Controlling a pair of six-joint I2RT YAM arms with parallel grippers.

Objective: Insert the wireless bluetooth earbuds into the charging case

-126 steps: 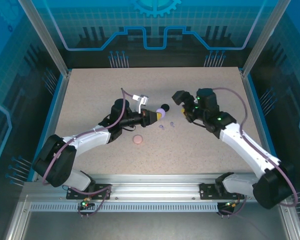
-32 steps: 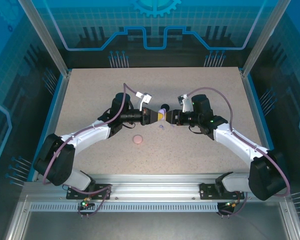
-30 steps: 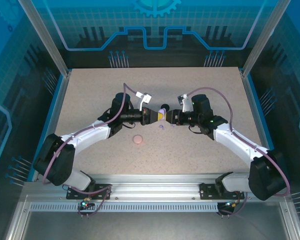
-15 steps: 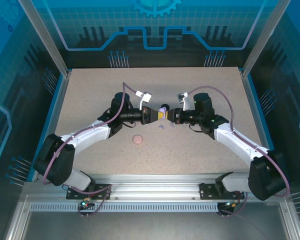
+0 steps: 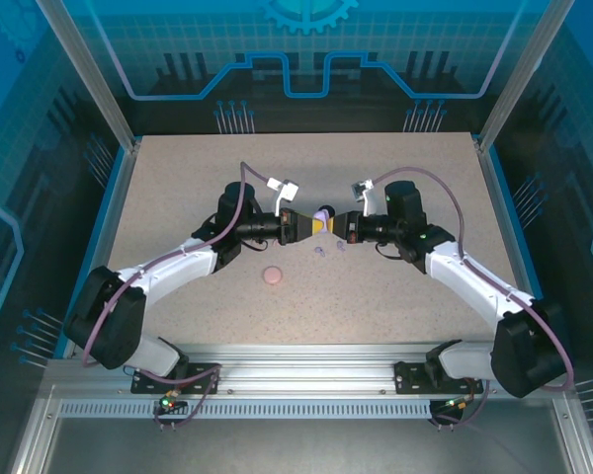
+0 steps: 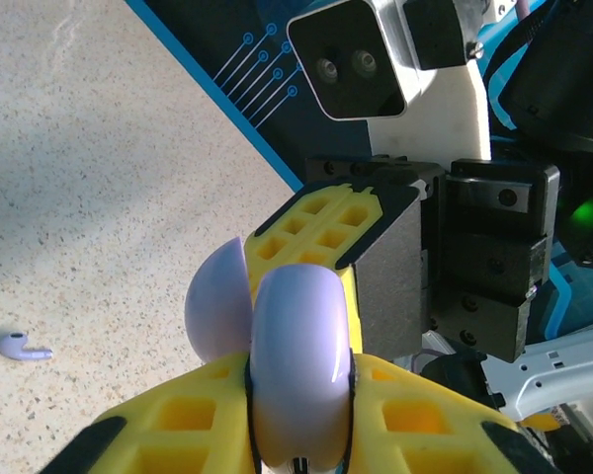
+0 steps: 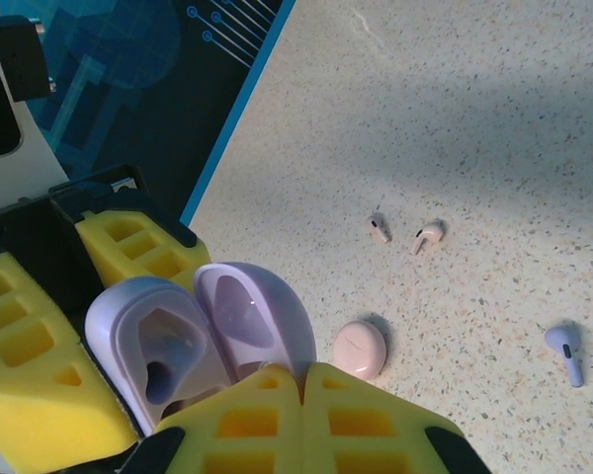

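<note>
- Top view: left gripper (image 5: 314, 226) and right gripper (image 5: 330, 226) meet nose to nose above the middle of the speckled beige table (image 5: 178, 178). The round lavender plastic charging case (image 5: 323, 212) is between them. Two tiny lavender stemmed earbuds (image 5: 319, 251) lie just toward the near edge.
- Left wrist: its yellow fingers (image 6: 178, 434) pinch the case's lower half.
- Right wrist: fingers (image 7: 376, 425) pressed together at the lid (image 7: 247, 311) rim; the case gapes, sockets empty. Opening step, I'd judge. Next: fetch an earbud and seat it.

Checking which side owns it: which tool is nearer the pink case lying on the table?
Left. The left tool sits farther back and right of the pink case; the right tool lies beyond it, further right, both meeting at the lavender case.
</note>
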